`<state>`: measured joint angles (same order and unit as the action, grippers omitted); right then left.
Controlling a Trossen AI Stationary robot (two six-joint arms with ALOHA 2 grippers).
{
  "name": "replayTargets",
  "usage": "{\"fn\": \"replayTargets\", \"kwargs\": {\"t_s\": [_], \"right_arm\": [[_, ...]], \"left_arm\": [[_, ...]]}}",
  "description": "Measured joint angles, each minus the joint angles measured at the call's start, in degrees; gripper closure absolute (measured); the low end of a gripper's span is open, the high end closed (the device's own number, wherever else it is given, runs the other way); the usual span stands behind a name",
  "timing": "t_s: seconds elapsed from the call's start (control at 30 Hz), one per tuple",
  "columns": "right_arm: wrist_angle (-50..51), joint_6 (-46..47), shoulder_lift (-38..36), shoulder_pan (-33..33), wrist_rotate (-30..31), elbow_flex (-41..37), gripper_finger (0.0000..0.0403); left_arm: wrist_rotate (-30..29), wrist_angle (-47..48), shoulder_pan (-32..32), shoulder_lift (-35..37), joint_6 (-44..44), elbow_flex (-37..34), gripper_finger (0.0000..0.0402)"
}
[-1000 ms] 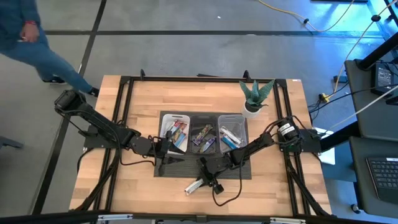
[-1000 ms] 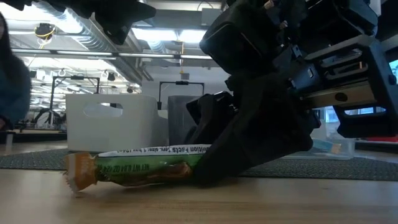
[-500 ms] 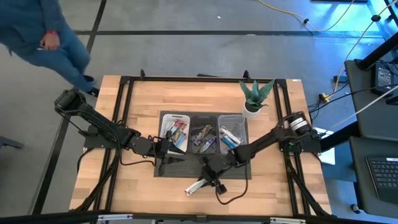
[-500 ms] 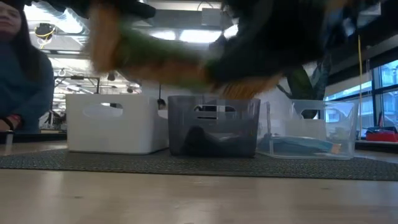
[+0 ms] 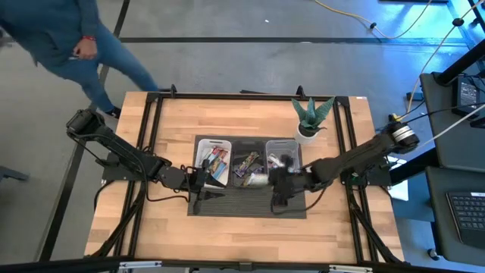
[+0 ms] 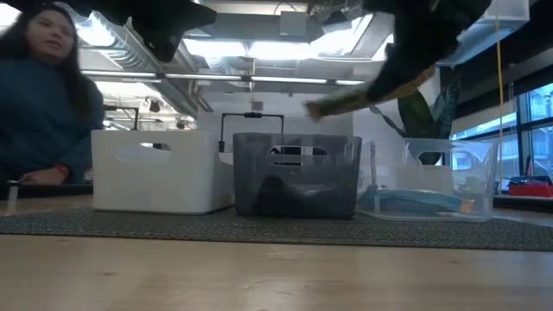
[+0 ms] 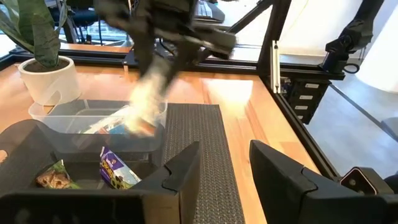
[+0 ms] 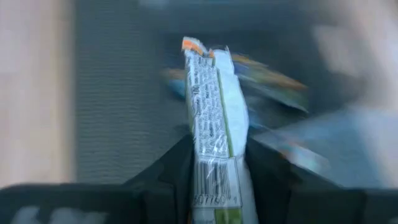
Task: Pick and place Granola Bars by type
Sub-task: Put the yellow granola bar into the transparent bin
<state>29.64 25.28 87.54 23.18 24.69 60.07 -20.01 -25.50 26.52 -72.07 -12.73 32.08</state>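
Observation:
My right gripper point(image 5: 274, 182) hovers over the near ends of the black tray point(image 5: 236, 144) and the clear tray point(image 5: 292, 144), shut on a granola bar point(image 5: 259, 180) with a white-and-green wrapper and an orange end. The low view shows that bar point(image 6: 346, 102) blurred, high above the trays. Red multicolour bars point(image 5: 217, 161) lie in the white tray point(image 5: 203, 142), dark ones point(image 5: 247, 165) in the black tray, blue ones point(image 5: 280, 171) in the clear tray. My left gripper point(image 5: 198, 180) waits open at the white tray's near end, touching nothing. My right gripper pinches the bar between its two fingers at one end of the wrapper point(image 8: 214, 171), the fingers lying along its length. The rest of the bar sticks out ahead of the fingertips point(image 8: 177, 162), orange end point(image 8: 194, 46) farthest. It is lifted clear of table and trays.
The three trays stand side by side on a dark mat point(image 5: 227, 205). A potted plant point(image 5: 311, 117) stands behind the clear tray. Black frame rails point(image 5: 148, 152) run along both table sides. A person point(image 5: 68, 38) walks beyond the far left corner.
My right gripper has lifted the white-and-green bar off the bare wood near the table's near edge, then carried it up and toward the far edge, over the mat to the black and clear trays. The person has walked to the right behind the table.

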Motion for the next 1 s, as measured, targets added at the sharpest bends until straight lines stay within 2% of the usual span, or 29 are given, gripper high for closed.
{"fn": "replayTargets", "kwargs": {"t_s": [0.1, 0.2, 0.4, 0.57, 0.77, 1.0], "right_arm": [[9.50, 8.88, -1.92, 0.02, 7.77, 0.00, 0.0276], [13.41, 14.05, -1.98, -0.43, 11.37, -1.18, 0.0276], [5.09, 16.41, -1.92, -2.92, 11.75, -8.88, 0.0275], [4.61, 22.22, -1.91, -5.38, 12.43, -13.02, 0.0275], [0.90, 25.19, -1.91, -6.88, 12.17, -16.45, 0.0275], [0.23, 25.41, -1.91, -7.28, 11.03, -16.63, 0.0275]], "left_arm": [[0.01, 0.02, -0.01, 0.00, 0.00, 0.00, 0.0272], [0.00, 0.03, 0.00, 0.00, 0.00, 0.00, 0.0270], [0.00, 0.02, 0.00, 0.00, 0.00, 0.00, 0.0272], [0.00, 0.02, -0.01, -0.01, 0.00, 0.00, 0.0270], [-0.02, 0.02, 0.00, -0.02, 0.00, 0.00, 0.0272], [-0.03, 0.02, -0.02, -0.01, 0.00, 0.00, 0.0272]]}}
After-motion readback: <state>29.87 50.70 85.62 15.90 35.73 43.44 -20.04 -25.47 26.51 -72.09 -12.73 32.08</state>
